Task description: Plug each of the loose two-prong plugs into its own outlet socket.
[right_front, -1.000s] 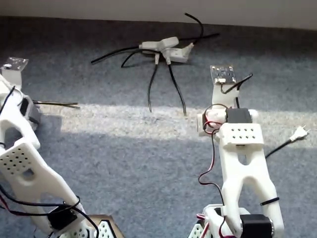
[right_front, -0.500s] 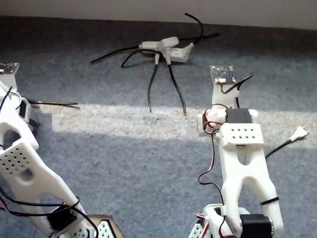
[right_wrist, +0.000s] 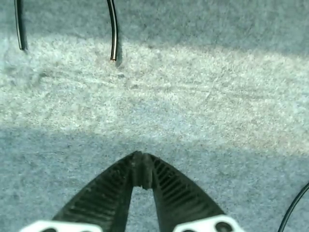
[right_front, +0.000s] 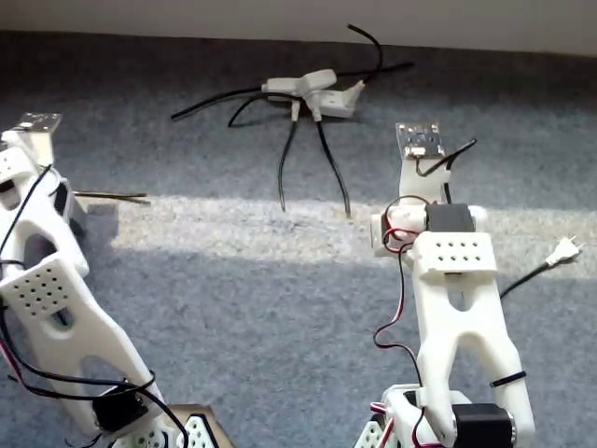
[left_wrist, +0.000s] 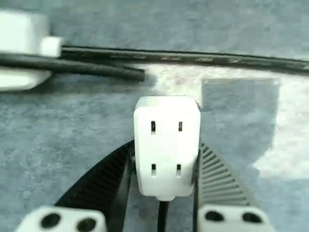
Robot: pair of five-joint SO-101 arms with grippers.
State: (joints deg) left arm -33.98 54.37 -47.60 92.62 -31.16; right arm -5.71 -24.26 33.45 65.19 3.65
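My left gripper (left_wrist: 166,162) is shut on a white outlet socket (left_wrist: 166,140) with two pairs of slots facing the camera and a black cord leaving its base. Beyond it lie black cables (left_wrist: 193,57) and a blurred white body (left_wrist: 21,58). In the high view the left arm (right_front: 42,280) stands at the left edge beside a black cable (right_front: 112,196). A loose white two-prong plug (right_front: 564,250) lies at the far right on its black cord. My right gripper (right_wrist: 142,169) is shut on nothing, low over the carpet. The right arm (right_front: 452,252) stands right of centre.
A cluster of white sockets and plugs (right_front: 312,93) with black cords spreading from it lies at the back centre. Two cord ends (right_wrist: 114,53) lie ahead of the right gripper. Grey carpet (right_front: 242,280) with a sunlit band covers the table.
The left arm's wrist shifted a little left, then back right and slightly farther away. The right arm and the loose plug have not moved.
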